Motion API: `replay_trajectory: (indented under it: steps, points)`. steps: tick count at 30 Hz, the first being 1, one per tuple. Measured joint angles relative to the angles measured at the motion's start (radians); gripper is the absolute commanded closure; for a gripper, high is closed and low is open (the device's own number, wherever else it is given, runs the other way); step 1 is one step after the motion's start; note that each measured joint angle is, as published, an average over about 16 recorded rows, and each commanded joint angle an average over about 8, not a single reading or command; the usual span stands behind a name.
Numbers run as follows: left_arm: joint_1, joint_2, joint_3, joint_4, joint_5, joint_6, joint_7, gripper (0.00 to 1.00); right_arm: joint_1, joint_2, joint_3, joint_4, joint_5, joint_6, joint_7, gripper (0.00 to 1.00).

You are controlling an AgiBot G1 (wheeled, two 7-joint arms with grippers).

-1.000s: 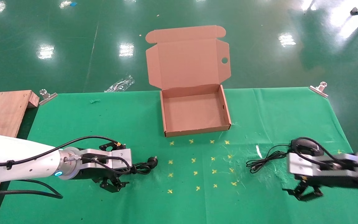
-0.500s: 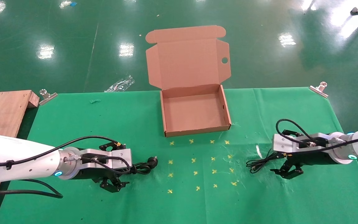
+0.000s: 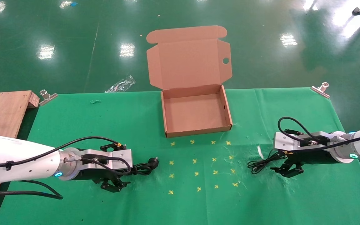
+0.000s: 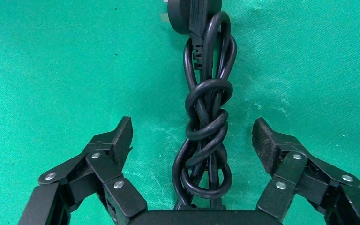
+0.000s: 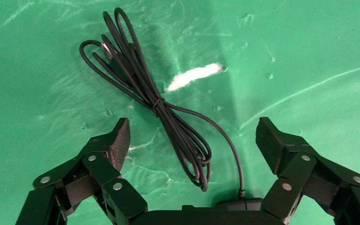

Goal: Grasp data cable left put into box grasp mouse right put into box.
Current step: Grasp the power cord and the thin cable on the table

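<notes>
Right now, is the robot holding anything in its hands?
No. Both hands are open: the left hand straddles the power cable, the right hand straddles the mouse's cord.

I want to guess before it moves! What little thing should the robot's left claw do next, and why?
Probably pinch shut. The left claw is open, with a finger on each side of the knotted power cable lying on the green cloth. The box is open and empty, so closing on the cable likely comes first. The right claw is open above the mouse's thin cord.

Bare green surface lies between each gripper and the box (lid tipped back, tray open upward).
</notes>
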Motion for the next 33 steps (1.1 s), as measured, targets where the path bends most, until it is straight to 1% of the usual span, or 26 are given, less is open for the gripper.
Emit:
replay_trajectory:
  steps: [33]
  points:
    - [0.0,0.0,0.0,0.0,0.0,0.0,0.0,1.0,-0.01,0.01,0.002,0.027,0.005,-0.007,0.005,1.0]
